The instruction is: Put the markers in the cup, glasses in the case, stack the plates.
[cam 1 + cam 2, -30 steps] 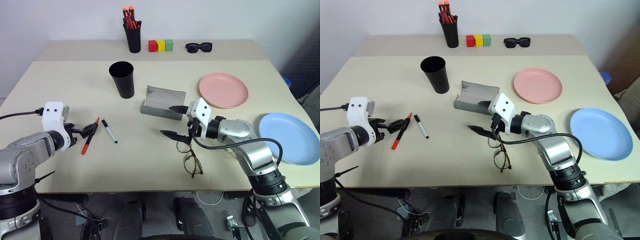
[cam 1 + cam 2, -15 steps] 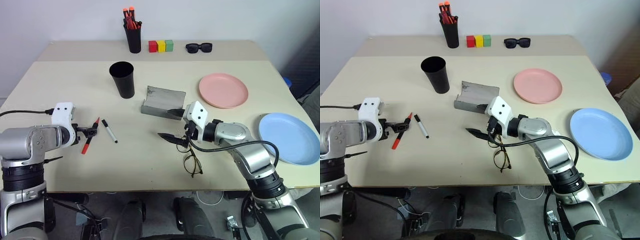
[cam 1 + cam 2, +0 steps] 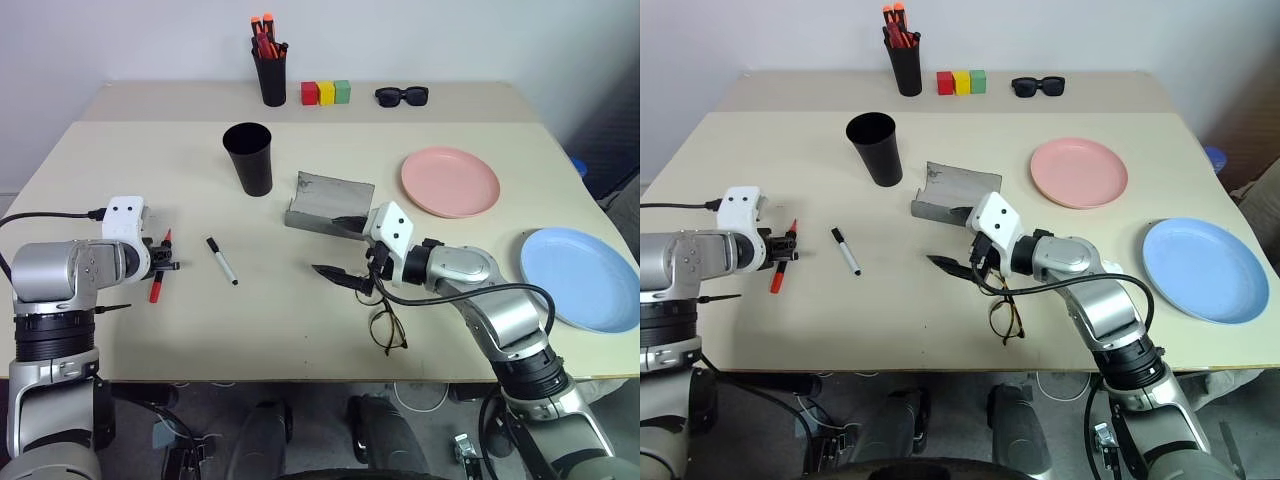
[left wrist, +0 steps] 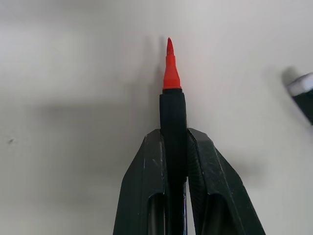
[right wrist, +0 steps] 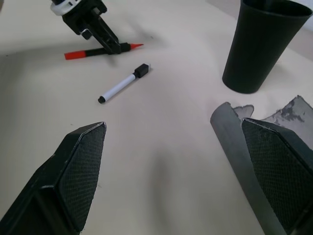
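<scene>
Markers first: I have the red marker [image 4: 172, 112] pinched in my left pincer [image 3: 165, 262], both black fingers tight on its black barrel near the tabletop's left edge; its rear end is hidden between them in the wrist view. Whether it rests on the matte beige tabletop [image 3: 300, 320] or has lifted off, I cannot tell. Just beside it lies the slim white marker [image 3: 221, 261] with its black cap. My right pincer [image 3: 962, 240] is spread wide, pointing nearly level over the middle, above the thin wire glasses [image 3: 386, 326], whose far rim it covers. Behind it sits the grey felt case [image 3: 325, 205], lid up. Farther back stands the tapered black cup [image 3: 249, 158]. Smooth pink plate [image 3: 450, 181] and blue plate [image 3: 582, 277] lie apart toward the right edge.
</scene>
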You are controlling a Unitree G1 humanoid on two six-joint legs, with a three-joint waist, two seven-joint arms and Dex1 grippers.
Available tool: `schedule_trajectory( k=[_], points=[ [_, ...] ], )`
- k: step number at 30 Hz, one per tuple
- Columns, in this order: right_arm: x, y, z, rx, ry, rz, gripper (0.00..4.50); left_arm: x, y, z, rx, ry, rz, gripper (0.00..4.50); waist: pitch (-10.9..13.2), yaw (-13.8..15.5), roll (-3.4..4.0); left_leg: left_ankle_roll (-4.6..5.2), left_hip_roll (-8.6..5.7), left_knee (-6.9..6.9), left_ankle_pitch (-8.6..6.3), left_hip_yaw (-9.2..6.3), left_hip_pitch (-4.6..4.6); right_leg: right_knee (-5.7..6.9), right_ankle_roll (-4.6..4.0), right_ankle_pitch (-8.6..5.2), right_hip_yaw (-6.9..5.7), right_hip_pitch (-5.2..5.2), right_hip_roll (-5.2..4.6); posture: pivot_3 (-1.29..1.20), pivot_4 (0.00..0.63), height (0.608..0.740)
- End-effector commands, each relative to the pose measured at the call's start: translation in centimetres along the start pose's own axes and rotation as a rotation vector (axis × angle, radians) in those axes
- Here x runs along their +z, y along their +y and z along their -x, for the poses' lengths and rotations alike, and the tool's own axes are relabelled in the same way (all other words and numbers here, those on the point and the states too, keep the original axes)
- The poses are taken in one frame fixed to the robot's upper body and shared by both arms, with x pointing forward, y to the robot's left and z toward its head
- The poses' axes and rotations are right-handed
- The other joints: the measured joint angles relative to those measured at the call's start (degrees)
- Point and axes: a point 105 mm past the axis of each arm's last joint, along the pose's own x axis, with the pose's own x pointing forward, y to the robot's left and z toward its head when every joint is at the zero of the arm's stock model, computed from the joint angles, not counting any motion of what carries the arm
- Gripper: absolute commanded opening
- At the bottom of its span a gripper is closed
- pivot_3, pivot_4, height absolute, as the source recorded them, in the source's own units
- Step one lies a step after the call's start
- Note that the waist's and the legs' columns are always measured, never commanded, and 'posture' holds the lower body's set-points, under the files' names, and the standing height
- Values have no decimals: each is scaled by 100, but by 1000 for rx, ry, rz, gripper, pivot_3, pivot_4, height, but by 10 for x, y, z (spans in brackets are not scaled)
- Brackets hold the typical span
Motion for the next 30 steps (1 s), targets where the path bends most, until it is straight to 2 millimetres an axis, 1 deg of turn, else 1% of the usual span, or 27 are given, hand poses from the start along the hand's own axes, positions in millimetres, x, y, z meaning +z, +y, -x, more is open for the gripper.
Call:
schedule_trajectory(
  k=[1, 2, 3, 4, 5, 7, 8, 11, 12, 14, 16, 19, 22, 26, 30],
  points=[
    [14, 5, -1, 7, -41, 40, 4500, 40, 10, 12, 30, -277, 40, 41, 1, 3, -1, 0, 0, 0, 0, 0, -1, 0, 0, 0, 0, -1, 0, 0, 150, 740],
    [17, 2, -1, -1, -51, 42, 4500, 63, 13, 23, 60, -450, 29, 41, 2, 8, -5, 0, 1, 0, 0, -1, -2, -1, 0, 0, -1, -2, -1, 0, 150, 740],
    [20, -4, -2, -24, -67, 45, 4500, 84, 15, 38, 97, -629, 18, 41, 2, 9, -11, -1, 3, 1, 0, -2, -3, -2, -1, 1, -3, -2, -1, 0, 150, 740],
    [23, -10, -3, -52, -86, 45, 4500, 99, 14, 51, 118, -762, 22, 41, 2, 11, -11, -3, 4, 1, 1, -2, -6, -2, -2, 1, -3, -4, -2, 0, 150, 740],
    [28, -18, -5, -96, -110, 50, 4500, 112, 11, 62, 122, -869, 45, 41, 3, 5, -12, -4, 6, -1, 2, -1, -7, -6, -5, 3, -2, -6, -5, 0, 150, 740],
    [37, -30, -10, -165, -146, 64, 4500, 127, 2, 73, 100, -978, 74, 41, 2, 11, -13, -5, 6, -1, 2, 4, -8, -9, -7, 7, -1, -7, -7, 0, 150, 740],
    [39, -33, -11, -182, -156, 70, 4500, 131, -1, 76, 94, -1008, 75, 41, 2, 12, -13, -6, 4, -1, 3, 4, -9, -9, -6, 7, -2, -7, -7, 0, 150, 740],
    [55, -54, -21, -303, -233, 79, 4500, 160, -39, 82, 64, -1141, -3, 41, 1, 24, -14, -6, -1, -1, 3, 5, -9, -10, -5, 8, -2, -5, -5, 0, 150, 740],
    [58, -58, -23, -328, -246, 79, 4500, 165, -46, 83, 61, -1166, -20, 41, 1, 28, -14, -6, -1, -1, 3, 4, -10, -10, -4, 9, -3, -5, -5, 0, 150, 740],
    [66, -69, -29, -406, -276, 83, 4500, 180, -70, 79, 58, -1221, -72, 41, 1, 27, -15, -6, -4, 0, 3, 5, -10, -10, 6, 14, -2, -3, -5, 0, 150, 740],
    [73, -73, -36, -447, -302, 80, 4500, 191, -91, 69, 61, -1254, -97, 41, 1, 27, -15, -5, -6, 2, 3, 4, -12, -10, 7, 17, -2, -4, -2, 0, 150, 740],
    [75, -69, -43, -450, -314, 81, 4500, 198, -108, 57, 58, -1286, -103, 41, 1, -1, -15, -4, -7, -2, 3, 6, -13, -11, 9, 18, -1, -5, -2, 0, 150, 740],
    [76, -61, -47, -448, -323, 78, 4500, 198, -120, 42, 35, -1287, -77, 41, 1, -40, -14, -1, -5, -10, 1, 13, -15, -8, 10, 18, 3, -18, -2, 0, 150, 740],
    [74, -55, -45, -454, -322, 68, 4500, 194, -126, 30, 34, -1280, -74, 41, 1, -40, -14, -1, -2, -12, 1, 10, -35, -2, 9, 18, 2, -41, 4, 0, 150, 740],
    [70, -52, -41, -455, -312, 57, 4500, 187, -129, 20, 6, -1265, -44, 41, 1, -12, -14, -1, -5, 17, 2, 7, -98, 14, 16, 25, 2, -97, 2, 0, 150, 740]
  ],
)
